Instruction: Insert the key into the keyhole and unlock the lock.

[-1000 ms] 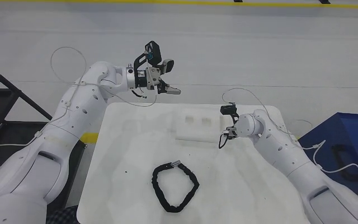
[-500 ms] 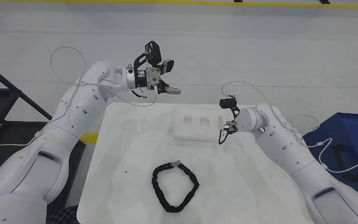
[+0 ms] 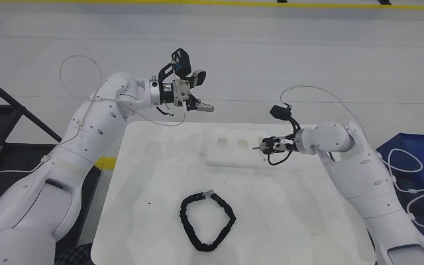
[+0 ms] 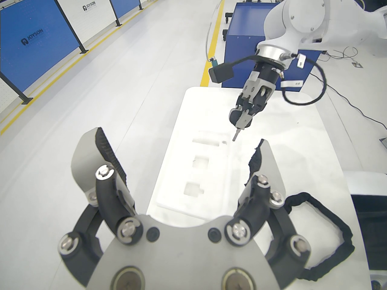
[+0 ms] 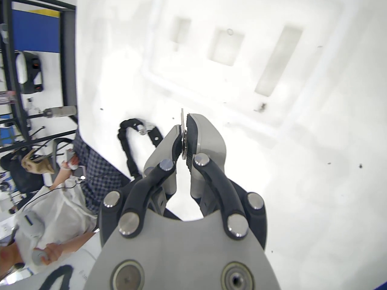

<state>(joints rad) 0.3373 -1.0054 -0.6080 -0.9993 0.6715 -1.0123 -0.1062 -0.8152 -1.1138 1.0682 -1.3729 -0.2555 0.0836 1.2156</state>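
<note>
Well, table (image 3: 146,192): white, with everything on it. The work ahead is best kept low and close to the top.
Foam tray (image 3: 225,161): white block with three recesses, lying at the table's far side.
Lock (image 3: 230,217): black sleeved loop lying flat nearer the robot, well apart from both grippers. Its metal end (image 3: 209,194) points toward the tray, and I can't make out the keyhole.
Left gripper (image 3: 202,105): jaws spread and holding nothing, hanging off the table's far left corner. I'd bring it down to pin the lock's head before any insertion.
Right gripper (image 3: 265,147): clenched on the key, above the tray's right end.
Key (image 3: 256,148): blade poking past the fingertips. I'd keep the pinch tight and line the blade up with the metal end, slowly.
</note>
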